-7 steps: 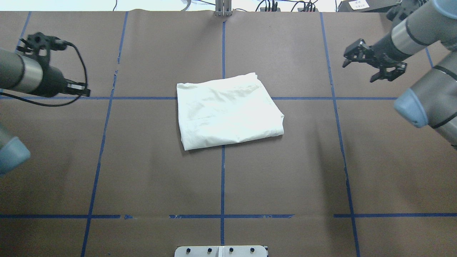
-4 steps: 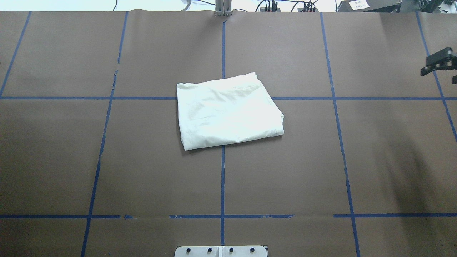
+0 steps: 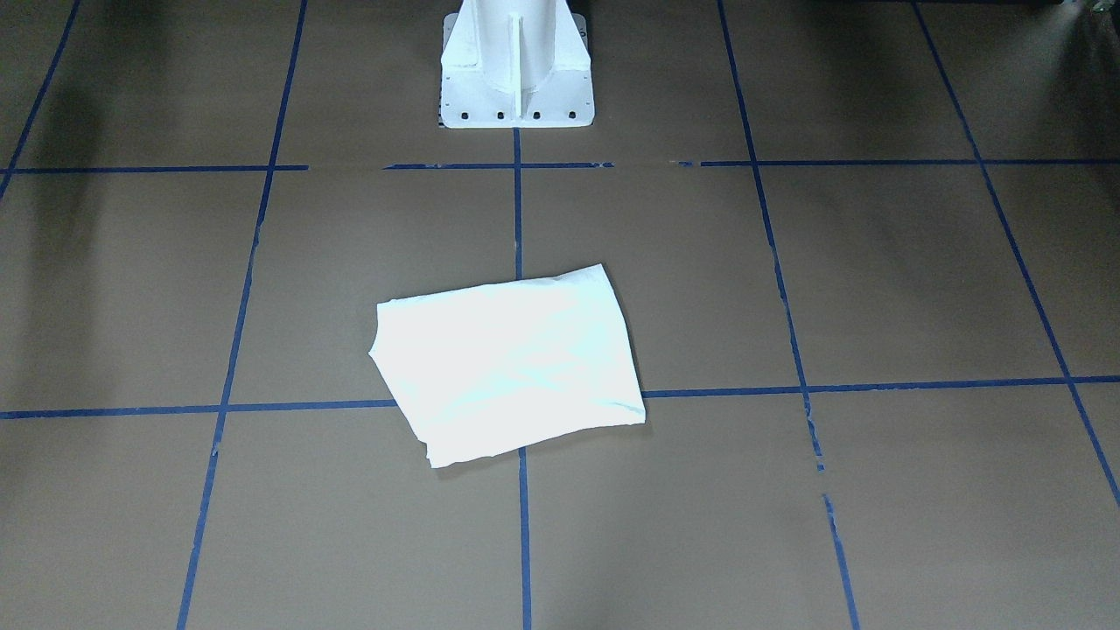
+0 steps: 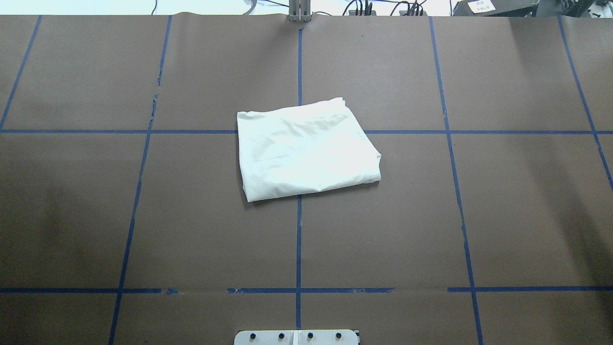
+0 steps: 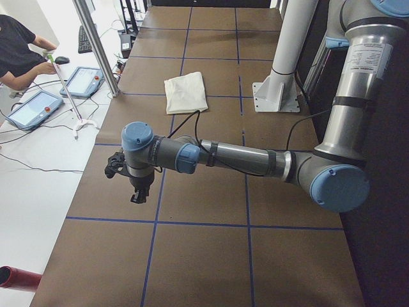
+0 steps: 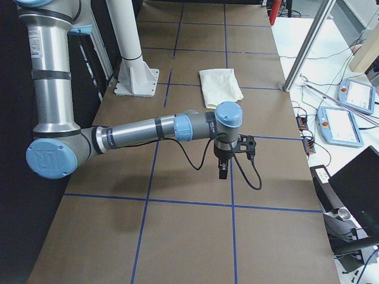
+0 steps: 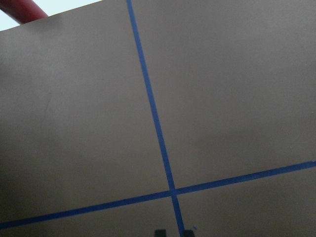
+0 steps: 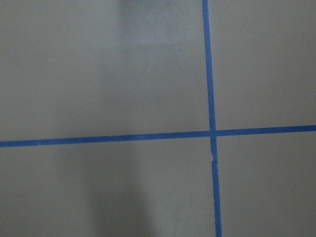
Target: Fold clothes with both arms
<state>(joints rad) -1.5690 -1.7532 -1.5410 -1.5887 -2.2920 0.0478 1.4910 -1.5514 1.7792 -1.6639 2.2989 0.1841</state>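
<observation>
While both arms are held out low over opposite ends of the desk (image 4: 143, 215), the left pincer (image 5: 135, 194) and the right pincer (image 6: 222, 170) are caught only by the side cameras, each pointed down at the brown covering. Whether either is open or closed cannot be told from there. Nothing is seen gripped or touched by either, and only brown surface and crossings of blue tape (image 8: 212, 131) are shown by the wrist cameras, apart from a red cylinder and a little white past the desk's edge in the left one.

A second ago both arms were still framed at the edges of the overhead view, flanking the garment; they are now gone from that view altogether. The T-shirt (image 4: 306, 151) has not been disturbed by the retreat. It is left as the same compact, slightly skewed rectangle near the middle of the desk, laid across a tape crossing and well apart from both pincers, out in front of the white pedestal (image 3: 516, 61). Only a plain pale face is presented, with no print or lettering on show. The folding is judged to be complete, or very nearly so, with the arms drawn clear.
</observation>
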